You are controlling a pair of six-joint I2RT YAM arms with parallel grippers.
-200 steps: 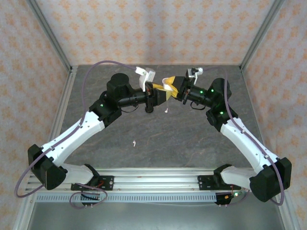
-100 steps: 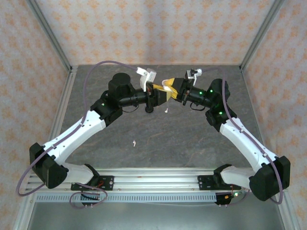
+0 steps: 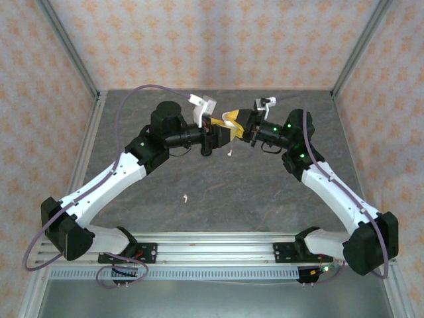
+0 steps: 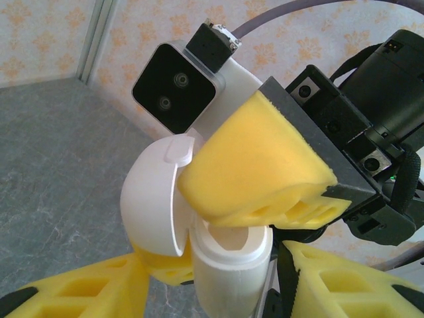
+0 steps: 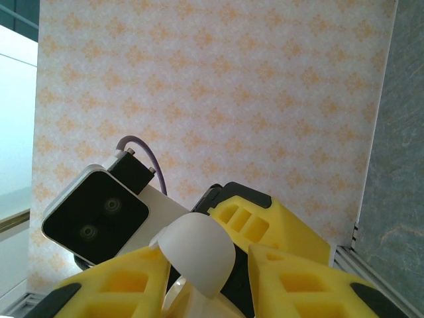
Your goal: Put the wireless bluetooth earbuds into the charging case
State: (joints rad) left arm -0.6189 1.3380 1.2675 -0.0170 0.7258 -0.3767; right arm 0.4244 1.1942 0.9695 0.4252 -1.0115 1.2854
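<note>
**Open case held aloft, its lid crowded**

The left fingers stand part open around the white charging case in mid-air, its lid flipped open. The right fingers straddle that lid, one over the case mouth. Whether they pinch anything I cannot tell. A sideways push could strain the hinge or twist the case loose. One white earbud lies on the surface just below, a second white earbud left of centre.

The scene is lit evenly and brightly from above; only faint shadows are cast on the surface. The near case is rendered slightly soft.
</note>
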